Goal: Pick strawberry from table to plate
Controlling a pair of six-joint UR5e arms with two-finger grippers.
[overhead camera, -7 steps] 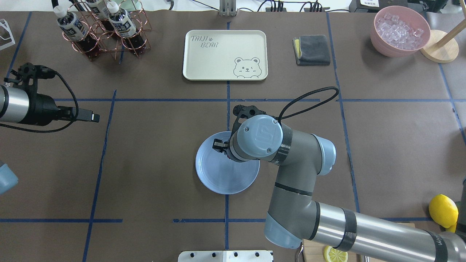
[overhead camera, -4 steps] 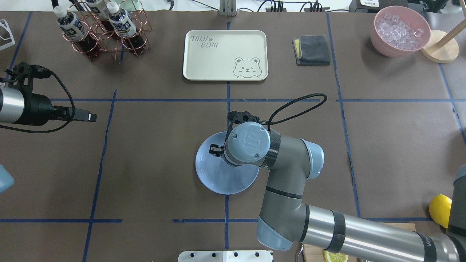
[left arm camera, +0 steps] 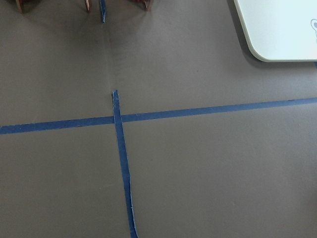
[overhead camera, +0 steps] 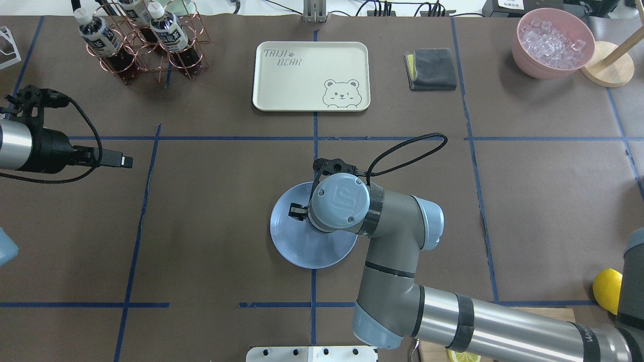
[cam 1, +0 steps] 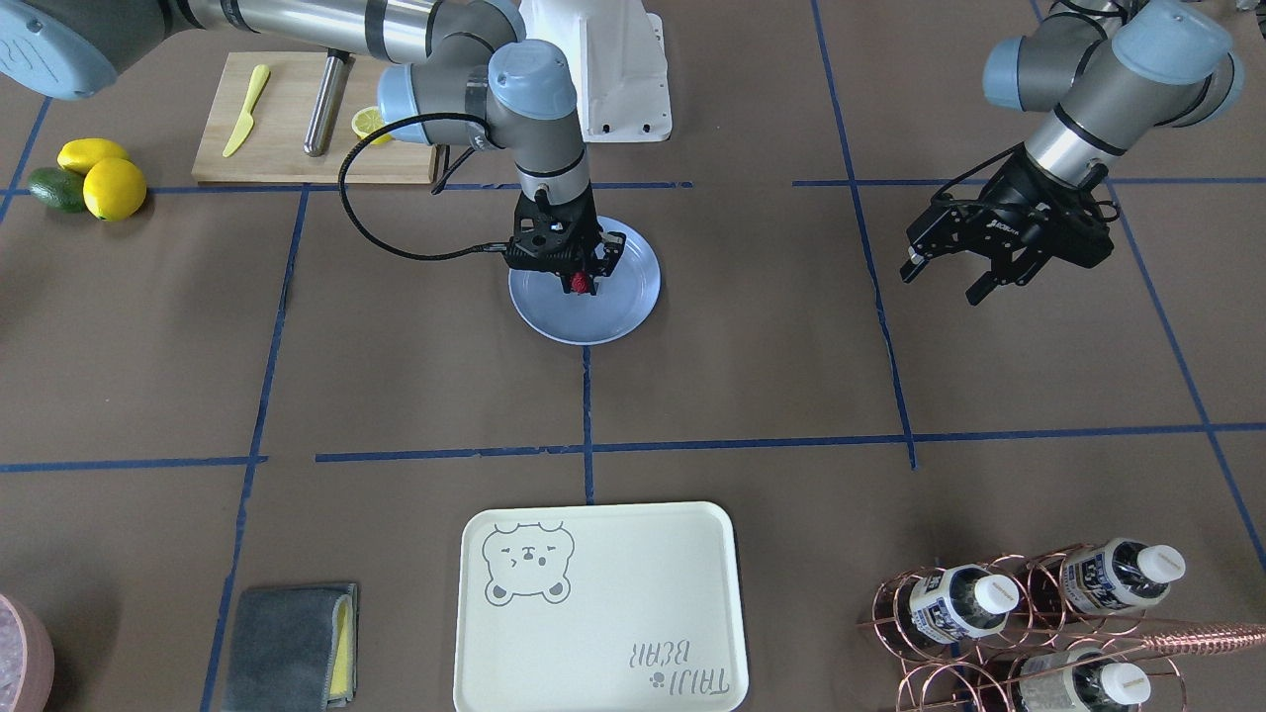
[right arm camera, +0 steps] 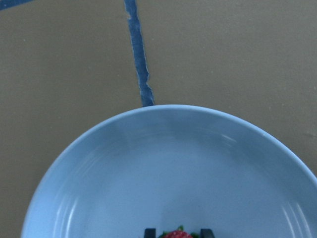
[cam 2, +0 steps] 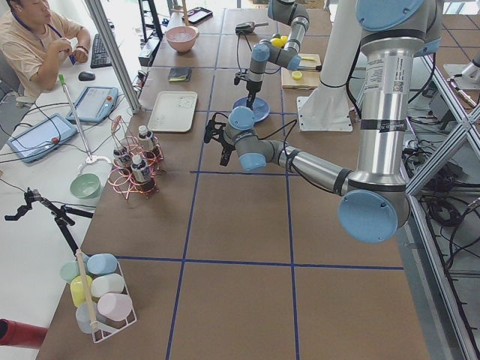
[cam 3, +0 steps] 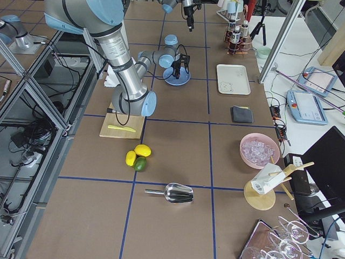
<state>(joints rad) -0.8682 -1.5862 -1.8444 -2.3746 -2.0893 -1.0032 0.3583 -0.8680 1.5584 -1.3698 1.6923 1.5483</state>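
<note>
The small red strawberry sits between the fingers of my right gripper, which is shut on it just above the pale blue plate. The right wrist view looks down into the plate, with the strawberry and dark fingertips at the bottom edge. From overhead, the wrist hides the berry over the plate on the brown table. My left gripper hangs open and empty far off to the robot's left, over bare paper.
A cream bear tray, a copper rack of bottles, a grey cloth and a pink bowl of ice line the far side. A cutting board and lemons lie near the robot's right.
The right arm has lowered over the plate with the strawberry in its fingers. The left arm has barely moved.
</note>
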